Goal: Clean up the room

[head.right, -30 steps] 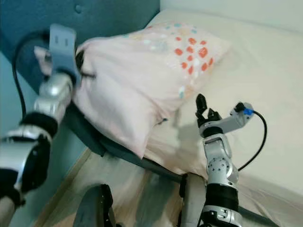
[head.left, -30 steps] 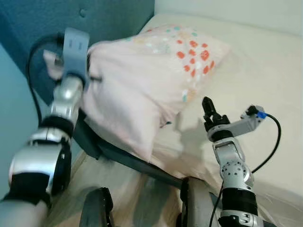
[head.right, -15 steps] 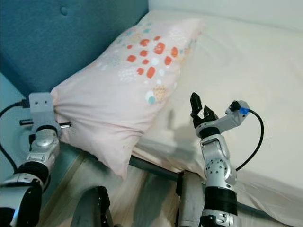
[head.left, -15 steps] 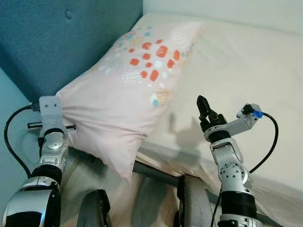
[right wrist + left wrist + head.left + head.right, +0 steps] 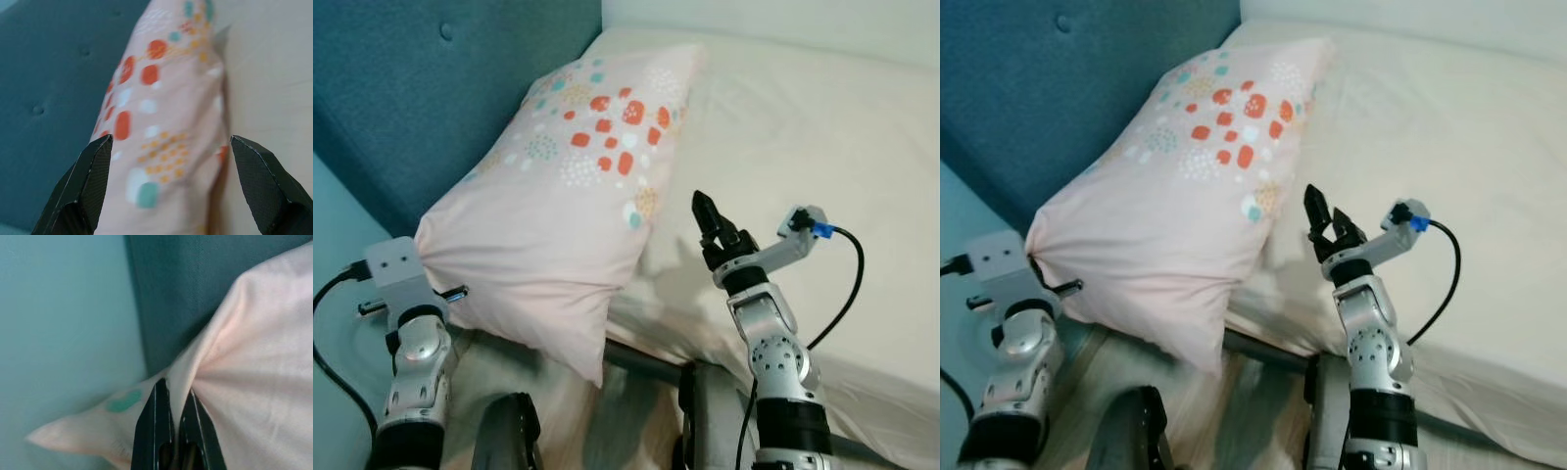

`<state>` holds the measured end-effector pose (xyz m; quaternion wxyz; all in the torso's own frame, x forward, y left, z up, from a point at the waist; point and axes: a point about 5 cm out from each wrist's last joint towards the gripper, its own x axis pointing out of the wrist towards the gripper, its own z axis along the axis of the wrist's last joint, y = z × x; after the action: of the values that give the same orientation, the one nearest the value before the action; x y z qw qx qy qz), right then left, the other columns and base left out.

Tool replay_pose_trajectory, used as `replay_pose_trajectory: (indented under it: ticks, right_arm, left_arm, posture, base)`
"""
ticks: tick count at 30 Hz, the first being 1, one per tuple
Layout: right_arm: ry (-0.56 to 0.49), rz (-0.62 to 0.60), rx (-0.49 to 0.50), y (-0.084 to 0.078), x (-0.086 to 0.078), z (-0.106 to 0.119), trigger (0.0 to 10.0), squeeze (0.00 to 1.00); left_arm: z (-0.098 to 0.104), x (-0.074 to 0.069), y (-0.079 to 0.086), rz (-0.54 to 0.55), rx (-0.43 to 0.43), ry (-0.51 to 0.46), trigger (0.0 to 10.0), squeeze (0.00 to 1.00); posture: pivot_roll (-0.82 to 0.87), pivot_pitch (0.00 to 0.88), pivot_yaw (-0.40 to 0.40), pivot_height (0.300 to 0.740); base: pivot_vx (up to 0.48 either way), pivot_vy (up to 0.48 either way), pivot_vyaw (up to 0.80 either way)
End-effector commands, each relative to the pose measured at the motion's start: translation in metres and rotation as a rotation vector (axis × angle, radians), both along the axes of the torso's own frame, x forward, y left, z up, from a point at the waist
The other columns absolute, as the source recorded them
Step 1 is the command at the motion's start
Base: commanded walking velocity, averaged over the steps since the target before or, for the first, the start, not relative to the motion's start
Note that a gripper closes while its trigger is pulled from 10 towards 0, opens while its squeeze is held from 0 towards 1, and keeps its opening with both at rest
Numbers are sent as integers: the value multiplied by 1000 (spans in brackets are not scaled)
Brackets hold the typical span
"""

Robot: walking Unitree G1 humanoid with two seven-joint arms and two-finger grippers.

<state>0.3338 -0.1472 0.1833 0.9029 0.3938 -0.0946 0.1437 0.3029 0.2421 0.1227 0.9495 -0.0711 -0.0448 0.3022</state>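
We see first the bed (image 5: 822,127), with its cream sheet, and behind it the blue headboard (image 5: 431,88). On the bed, at the head end, lies the pink pillow (image 5: 578,186) with red and teal dots. Its far end rests against the headboard, and its near corner hangs over the edge of the mattress.

Our left gripper (image 5: 172,406) is closed on this near corner of the pillow. Our right gripper (image 5: 1324,223) stands with its fingers apart, holding nothing, above the sheet and just beside the pillow's long side.

We judge that the pillow is almost in its place, but not fully: the corner is not yet released and it overhangs the edge. It remains to push the pillow fully onto the mattress and let go.

The left wrist view shows clearly the cloth pinched between the two black fingers, which the head views leave too small to judge. The right wrist view shows the wide gap between its fingers (image 5: 83,188) and the pillow ahead.
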Motion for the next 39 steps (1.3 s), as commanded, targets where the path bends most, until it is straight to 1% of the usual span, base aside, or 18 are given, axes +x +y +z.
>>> replay_pose_trajectory:
  ticks: [1,2,3,4,7,8,9,10,17,22,25,27,29,32,35,36,38,39]
  right_arm:
    - [16,19,-23,3,-3,-5,10000,0]
    - [26,15,-46,3,-2,-7,10000,0]
    - [30,12,-60,3,-1,-8,10000,0]
    - [31,11,-68,3,0,-9,10000,0]
    - [28,12,-75,2,0,-8,10000,0]
    - [23,13,-79,1,-1,-7,10000,0]
    - [23,13,-79,1,-1,-7,10000,0]
    - [21,12,-81,0,-1,-6,10000,0]
    - [15,12,-90,-2,-1,-5,10000,0]
    - [13,13,-110,-4,1,-4,10000,0]
    - [16,18,-144,-5,1,-6,10000,0]
    - [16,19,-148,-5,1,-6,10000,0]
    - [22,10,-159,-8,1,-7,10000,0]
    - [25,6,-164,-10,1,-8,10000,0]
    - [39,0,-195,-13,1,-11,10000,0]
    - [39,0,-195,-13,1,-11,10000,0]
    - [47,4,-229,-13,1,-12,10000,0]
    - [47,4,-229,-13,1,-12,10000,0]
  left_arm:
    - [-19,-6,-8,-37,-95,44,0,0]
    - [-17,-1,-24,-130,-152,11,3647,0]
    - [-12,3,-36,-194,-188,-23,3647,0]
    - [-7,7,-46,-251,-220,-55,10000,0]
    - [6,13,-61,-352,-268,-113,10000,0]
    - [20,18,-71,-421,-269,-155,10000,110]
    - [20,18,-71,-421,-269,-155,10000,110]
    - [26,21,-74,-441,-257,-172,10000,992]
    - [40,28,-69,-447,-238,-214,10000,1000]
    - [85,40,-46,-467,-26,-303,10000,1000]
    - [100,35,-36,-509,111,-300,10000,1000]
    - [101,35,-35,-519,133,-295,10000,1000]
    - [102,27,-29,-655,250,-256,10000,1000]
    - [101,23,-28,-727,285,-233,10000,1000]
    - [82,2,-26,-1025,442,-81,10000,1000]
    - [82,2,-26,-1025,442,-81,10000,1000]
    - [61,-12,-29,-1213,527,77,10000,1000]
    - [61,-12,-29,-1213,527,77,10000,1000]
  posture:
    - [105,255,9,535]
    - [104,252,6,535]
    - [102,250,5,535]
    - [100,246,3,535]
    - [96,240,2,535]
    - [95,236,1,535]
    - [95,236,1,535]
    - [92,232,0,535]
    - [87,224,-2,535]
    - [87,213,-9,535]
    - [90,214,-9,535]
    - [90,214,-9,535]
    - [102,219,-7,535]
    - [102,219,-7,535]
    - [106,223,-8,535]
    - [106,223,-8,535]
    - [104,226,-6,535]
    - [104,226,-6,535]
  base:
    - [0,0,0]
    - [0,0,0]
    - [0,0,0]
    - [0,0,0]
    - [0,0,0]
    - [0,0,0]
    - [0,0,0]
    - [0,0,0]
    - [0,0,0]
    - [0,0,0]
    - [0,0,0]
    - [0,0,0]
    - [0,0,0]
    - [0,0,0]
    - [0,0,0]
    - [0,0,0]
    - [0,0,0]
    - [0,0,0]
